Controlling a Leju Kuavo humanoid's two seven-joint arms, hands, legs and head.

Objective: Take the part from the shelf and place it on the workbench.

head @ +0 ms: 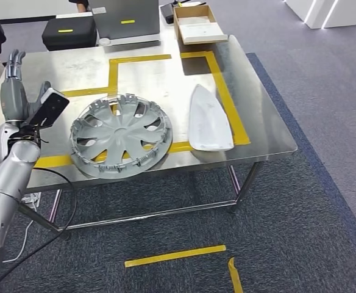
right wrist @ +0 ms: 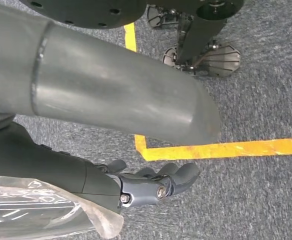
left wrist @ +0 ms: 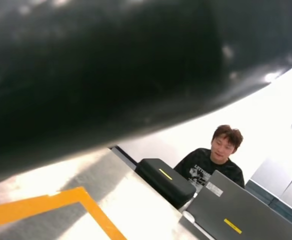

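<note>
A silver wheel cover (head: 121,135) lies flat on the steel workbench (head: 268,131), near its front edge and over the yellow tape lines. To its right lies a white, iron-shaped shell part (head: 209,119). My left hand (head: 14,85) is raised over the table's left end, a little left of the wheel cover, with its fingers pointing up and apart and nothing in it. In the right wrist view my right hand (right wrist: 152,182) hangs over grey carpet, fingers stretched out and empty.
A black case (head: 69,32), a grey case (head: 125,21) and an open cardboard box (head: 199,24) stand along the table's far edge. A person (left wrist: 216,160) sits behind the cases. Yellow tape strips (head: 175,255) mark the carpet in front of the table.
</note>
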